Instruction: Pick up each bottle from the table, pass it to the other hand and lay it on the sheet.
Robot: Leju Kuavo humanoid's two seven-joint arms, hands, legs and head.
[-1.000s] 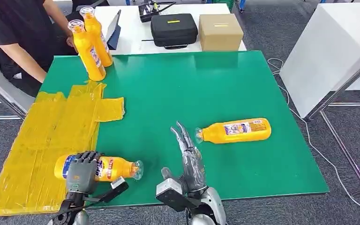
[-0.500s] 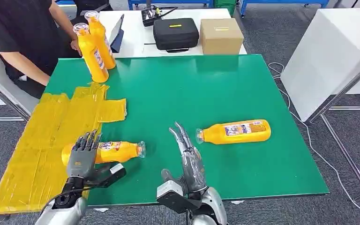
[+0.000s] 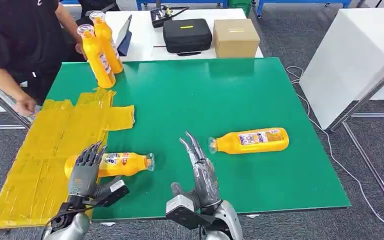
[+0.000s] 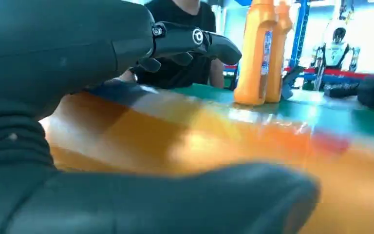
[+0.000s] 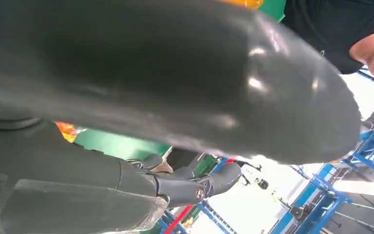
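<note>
Left robot hand (image 3: 83,172) spread, beside bottle (image 3: 125,163)

— Any readable text or brand names?

— None legible. Printed labels on the bottle (image 3: 112,163) lying just beside the left hand (image 3: 82,172) and on the bottle (image 3: 250,140) beyond the right hand (image 3: 200,170), too small to read. Same for the two standing bottles (image 3: 100,47) far ahead of the left hand.
</note>
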